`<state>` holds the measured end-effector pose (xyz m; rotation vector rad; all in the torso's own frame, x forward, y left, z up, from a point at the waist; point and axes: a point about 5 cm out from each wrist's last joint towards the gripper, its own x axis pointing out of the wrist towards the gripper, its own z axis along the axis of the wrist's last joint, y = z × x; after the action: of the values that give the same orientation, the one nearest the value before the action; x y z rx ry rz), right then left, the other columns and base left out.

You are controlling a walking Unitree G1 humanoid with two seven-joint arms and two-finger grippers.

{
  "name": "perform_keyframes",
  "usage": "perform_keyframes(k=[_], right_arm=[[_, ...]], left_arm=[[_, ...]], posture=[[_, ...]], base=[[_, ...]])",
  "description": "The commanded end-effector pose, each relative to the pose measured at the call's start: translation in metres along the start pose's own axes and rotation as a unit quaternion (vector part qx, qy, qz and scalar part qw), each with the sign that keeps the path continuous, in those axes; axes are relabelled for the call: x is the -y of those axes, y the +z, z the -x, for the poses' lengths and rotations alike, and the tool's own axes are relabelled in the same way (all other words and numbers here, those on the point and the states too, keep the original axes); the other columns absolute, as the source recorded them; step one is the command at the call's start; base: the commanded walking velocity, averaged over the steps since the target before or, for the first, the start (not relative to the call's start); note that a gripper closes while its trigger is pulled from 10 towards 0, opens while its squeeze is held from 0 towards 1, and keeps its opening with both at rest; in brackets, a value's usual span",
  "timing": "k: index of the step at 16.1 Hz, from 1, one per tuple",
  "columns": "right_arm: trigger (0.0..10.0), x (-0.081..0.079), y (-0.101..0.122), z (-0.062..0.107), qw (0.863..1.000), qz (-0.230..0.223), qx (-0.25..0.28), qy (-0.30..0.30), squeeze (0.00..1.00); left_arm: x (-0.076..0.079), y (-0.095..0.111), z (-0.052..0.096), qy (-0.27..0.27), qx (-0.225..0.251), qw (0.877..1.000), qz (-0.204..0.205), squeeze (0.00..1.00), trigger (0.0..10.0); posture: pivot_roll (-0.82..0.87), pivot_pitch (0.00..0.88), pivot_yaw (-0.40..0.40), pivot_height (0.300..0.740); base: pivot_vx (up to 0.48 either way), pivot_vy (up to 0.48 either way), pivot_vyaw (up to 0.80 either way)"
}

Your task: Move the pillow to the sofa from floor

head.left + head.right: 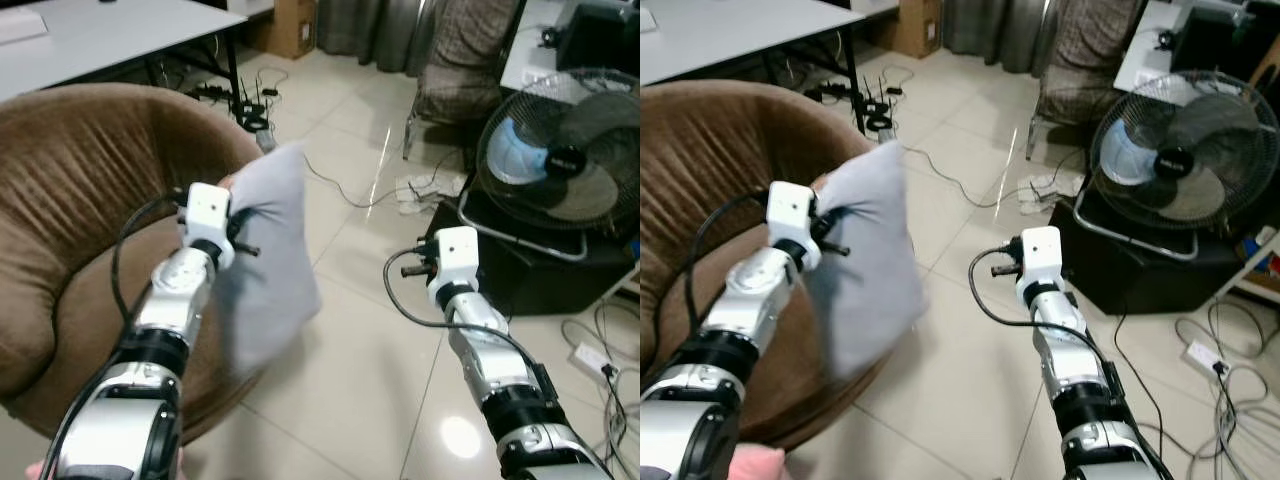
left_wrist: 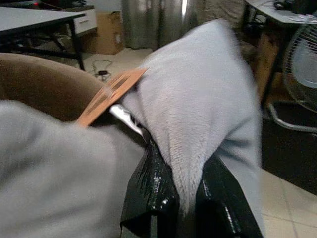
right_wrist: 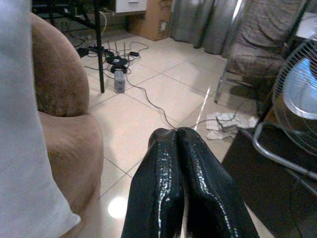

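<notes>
Left pincer (image 2: 185,198) pinches the grey pillow (image 1: 265,260) by one corner, hanging over the brown sofa's (image 1: 70,200) rim. Carry it toward nine o'clock over the seat before letting go. Right pincer (image 3: 178,148) is closed, empty.

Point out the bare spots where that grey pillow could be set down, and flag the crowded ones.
Free: the brown sofa seat beside the left pincer, which grips the pillow; also the bare tiles between sofa and right pincer. Crowded: cables under the table, and the fan corner.
</notes>
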<state>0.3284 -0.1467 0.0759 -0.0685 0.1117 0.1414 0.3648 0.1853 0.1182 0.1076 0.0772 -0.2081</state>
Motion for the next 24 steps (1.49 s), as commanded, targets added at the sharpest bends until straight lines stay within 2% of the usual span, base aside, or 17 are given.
perform_keyframes(k=[1, 5, 11, 12, 13, 14, 15, 16, 24], right_arm=[[10.0, -0.009, 0.008, -0.003, 1.000, -0.001, 0.012, 0.015, 0.00], [10.0, -0.008, 0.006, -0.002, 1.000, -0.006, 0.007, 0.018, 0.00], [10.0, -0.007, 0.004, -0.001, 1.000, 0.001, -0.003, 0.018, 0.00], [10.0, -0.007, 0.002, 0.000, 1.000, -0.007, -0.006, 0.016, 0.00], [10.0, -0.006, -0.002, 0.000, 1.000, -0.006, -0.023, 0.012, 0.00], [10.0, -0.007, -0.004, 0.001, 0.999, -0.004, -0.027, 0.017, 0.00], [10.0, -0.008, -0.004, 0.001, 0.999, -0.005, -0.027, 0.017, 0.00], [10.0, -0.009, -0.005, 0.002, 1.000, -0.006, -0.026, 0.017, 0.00], [10.0, -0.009, -0.006, 0.004, 0.999, -0.004, -0.027, 0.020, 0.00]], left_arm=[[-0.010, 0.014, 0.000, 0.015, 0.029, 0.999, -0.007, 0.37, 0.0], [-0.009, 0.011, 0.001, 0.018, 0.025, 1.000, -0.005, 0.37, 0.0], [-0.007, 0.009, 0.002, 0.017, 0.023, 1.000, -0.009, 0.38, 0.0], [-0.007, 0.008, 0.002, 0.017, 0.023, 0.999, -0.015, 0.42, 0.0], [-0.005, 0.008, 0.002, 0.017, 0.019, 0.999, -0.029, 0.34, 0.0], [-0.004, 0.007, 0.001, 0.016, 0.013, 0.999, -0.034, 0.30, 3.3], [-0.004, 0.006, 0.001, 0.020, 0.011, 0.999, -0.044, 0.00, 8.7], [-0.002, 0.006, 0.001, 0.017, 0.011, 0.999, -0.046, 0.00, 10.0], [0.003, 0.002, 0.000, 0.011, -0.003, 0.998, -0.064, 0.00, 10.0]], posture=[[-0.06, 0.037, -0.069, 0.740], [-0.06, 0.048, -0.072, 0.740], [-0.06, 0.057, -0.074, 0.740], [-0.07, 0.057, -0.075, 0.740], [-0.07, 0.059, -0.075, 0.740], [-0.07, 0.059, -0.074, 0.740], [-0.07, 0.059, -0.074, 0.740], [-0.07, 0.057, -0.074, 0.740], [-0.07, 0.052, -0.072, 0.740]], base=[[0.360, 0.319, 0.00], [0.358, 0.320, 0.00], [0.298, 0.376, 0.64], [0.386, 0.285, 0.61], [0.000, 0.000, 0.00], [0.000, 0.000, 0.00], [0.000, 0.000, 0.00], [0.000, 0.000, 0.00], [0.000, 0.000, 0.00]])
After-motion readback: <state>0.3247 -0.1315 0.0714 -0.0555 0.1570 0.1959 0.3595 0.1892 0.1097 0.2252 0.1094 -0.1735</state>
